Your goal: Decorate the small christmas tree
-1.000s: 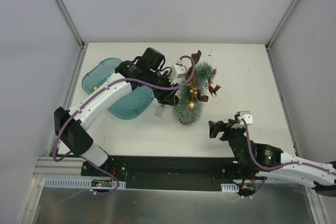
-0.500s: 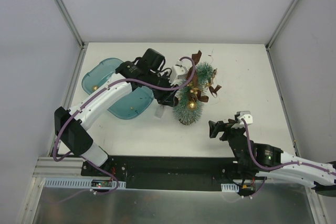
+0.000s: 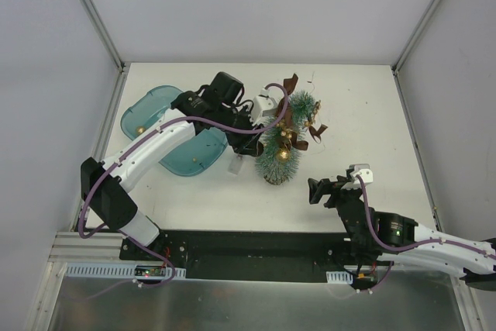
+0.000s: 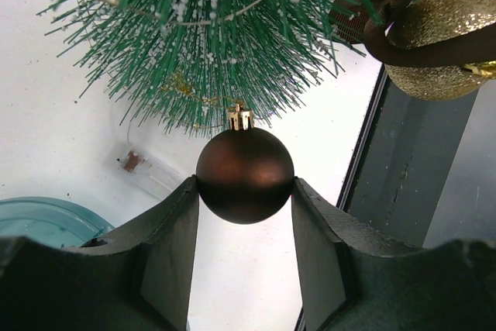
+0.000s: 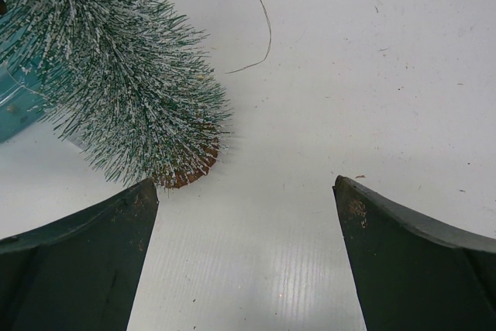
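On the white table (image 3: pixel 364 114) we see a teal tray (image 3: pixel 149 108) of two rounded lobes at the left, a gold ball (image 3: pixel 139 128) lying in its left lobe, a small clear piece (image 3: pixel 236 165) near its right edge, and a thin curved wire (image 5: pixel 267 19) lying loose.

No text, label, brand, number or sign can be read anywhere in the top view or either wrist view.

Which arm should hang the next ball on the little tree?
Left. The left gripper holds a brown ball right beside the tree. The right gripper is open, empty, farther away.
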Available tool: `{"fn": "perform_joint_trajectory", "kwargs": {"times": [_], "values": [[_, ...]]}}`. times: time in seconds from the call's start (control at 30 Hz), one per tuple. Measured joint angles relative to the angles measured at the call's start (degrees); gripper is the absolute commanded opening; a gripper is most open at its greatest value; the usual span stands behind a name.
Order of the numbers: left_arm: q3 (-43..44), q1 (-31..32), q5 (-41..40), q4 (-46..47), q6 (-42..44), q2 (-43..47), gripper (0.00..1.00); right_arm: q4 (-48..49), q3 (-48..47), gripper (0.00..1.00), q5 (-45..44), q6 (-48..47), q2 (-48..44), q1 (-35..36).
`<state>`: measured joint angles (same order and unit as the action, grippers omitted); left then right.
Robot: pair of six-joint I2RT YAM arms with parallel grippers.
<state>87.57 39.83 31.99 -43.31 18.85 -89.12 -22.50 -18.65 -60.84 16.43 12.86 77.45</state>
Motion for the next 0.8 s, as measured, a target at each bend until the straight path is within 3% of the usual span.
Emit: {"fn": "perform_joint_trajectory", "kwargs": {"times": [0.37, 0.43, 0.47, 0.77, 0.8], "values": [[-1.7, 0.0, 0.6, 2.2, -1.7, 0.0, 0.46, 0.3, 0.0, 0.98, 0.0, 0.0, 0.3, 0.0], [-2.6, 0.0, 0.9, 3.0, -2.5, 0.0, 0.47, 0.4, 0.0, 0.98, 0.0, 0.0, 0.3, 0.0], [-3.1, 0.0, 1.0, 3.6, -3.0, 0.0, 0.52, 0.4, 0.0, 0.98, 0.0, 0.0, 0.3, 0.0], [-4.9, 0.0, 1.0, 5.8, -4.8, 0.0, 0.55, 0.4, 0.0, 0.98, 0.0, 0.0, 0.7, 0.0], [-5.0, 0.0, 1.0, 5.9, -4.9, 0.0, 0.65, 0.4, 0.0, 0.98, 0.0, 0.0, 0.7, 0.0]]}}
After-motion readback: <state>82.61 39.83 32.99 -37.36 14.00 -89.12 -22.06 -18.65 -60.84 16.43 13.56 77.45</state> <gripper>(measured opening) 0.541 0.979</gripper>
